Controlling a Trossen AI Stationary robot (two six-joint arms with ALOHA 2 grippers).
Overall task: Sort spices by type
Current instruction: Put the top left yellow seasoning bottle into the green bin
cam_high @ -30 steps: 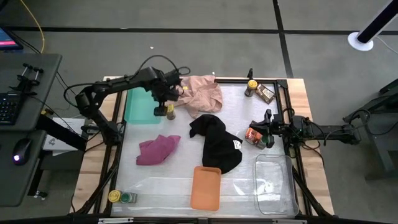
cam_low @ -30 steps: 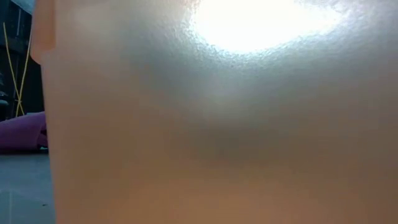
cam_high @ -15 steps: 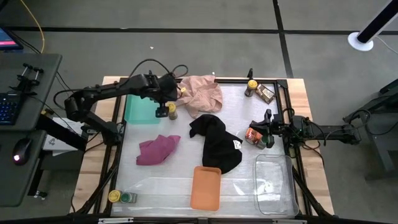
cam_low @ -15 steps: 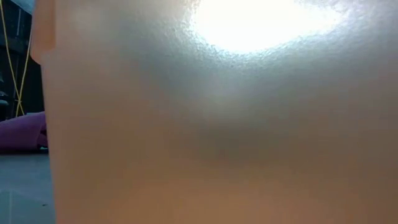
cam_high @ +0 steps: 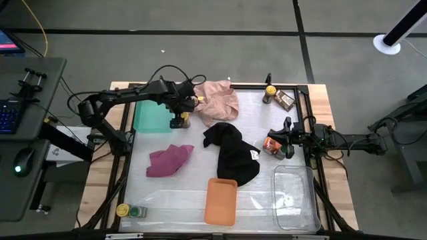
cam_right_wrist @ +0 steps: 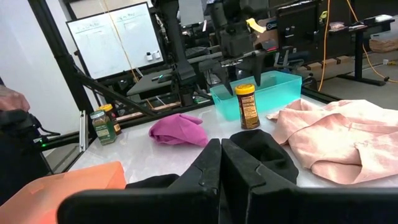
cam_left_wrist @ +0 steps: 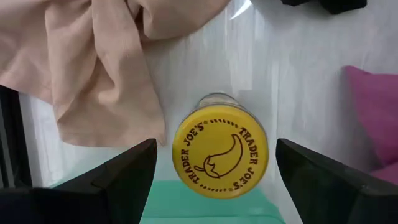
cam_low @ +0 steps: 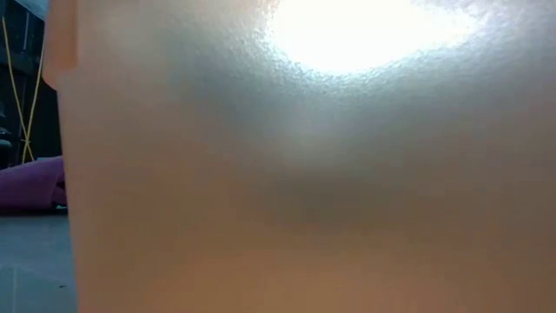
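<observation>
Two arms, one at work. Left gripper [cam_high: 179, 119], jaws spread wide, had dropped over the yellow-lidded jar [cam_left_wrist: 219, 151] standing between green tray [cam_high: 151, 113] and pink cloth [cam_high: 217, 100], at the far left; grasp judged imminent. Right gripper [cam_high: 288, 139], fingers pressed together, waited by a jar [cam_high: 271, 145] at the right edge

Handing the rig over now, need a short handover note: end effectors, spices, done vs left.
Left end effector: open, directly above the yellow-lid jar standing beside the green tray; not gripped.
Right end effector: shut, empty, parked at the table's right edge.
Other spices: jar and packet at the far right corner, a cluster by the right end effector, two jars at the near left corner.
Done: nothing visibly sorted; no spices show in the trays.
Left: everything.
</observation>
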